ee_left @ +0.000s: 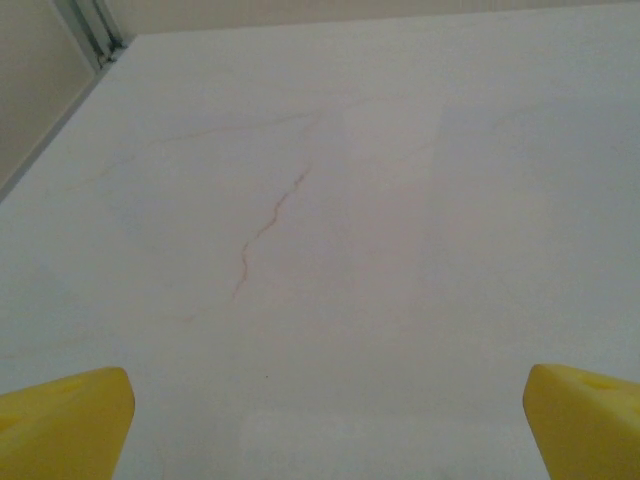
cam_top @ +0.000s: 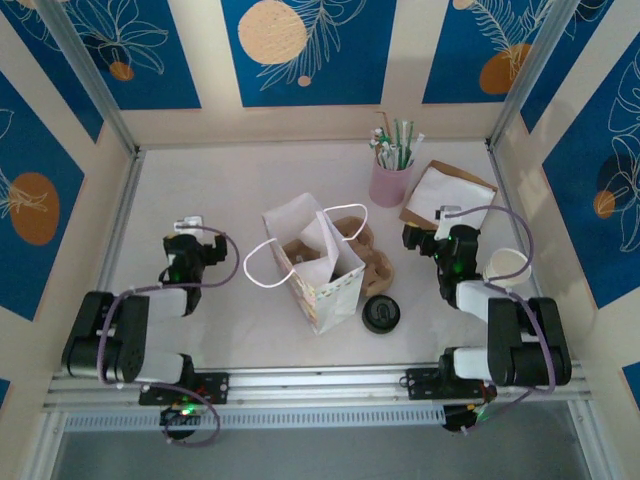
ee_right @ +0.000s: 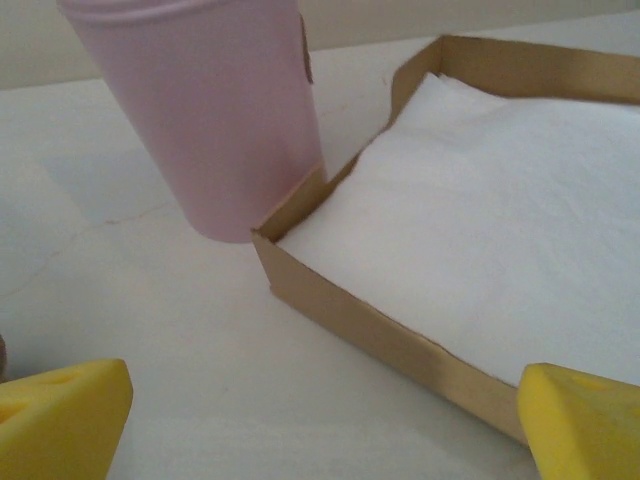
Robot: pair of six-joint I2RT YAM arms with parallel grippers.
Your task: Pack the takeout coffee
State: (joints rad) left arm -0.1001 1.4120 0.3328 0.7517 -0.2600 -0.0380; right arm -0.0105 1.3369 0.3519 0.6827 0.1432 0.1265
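Observation:
The takeout coffee [cam_top: 507, 265], a small white paper cup, stands upright at the right side of the table, just right of my right arm. My right gripper [cam_top: 447, 213] sits left of and slightly beyond the cup, apart from it, open and empty. In the right wrist view that gripper [ee_right: 325, 425] faces a pink cup [ee_right: 215, 110] and a brown tray of white napkins [ee_right: 350, 320]. My left gripper [cam_top: 187, 224] moves above the left of the table. Its yellow fingertips [ee_left: 65, 420] stand wide apart over bare table, holding nothing.
A white paper bag [cam_top: 315, 265] with loop handles stands open mid-table, a brown pulp cup carrier behind it. A flat black lid [cam_top: 381, 313] lies at the bag's right front. The pink cup of straws [cam_top: 391, 180] and the napkin tray [cam_top: 450, 195] stand at the back right.

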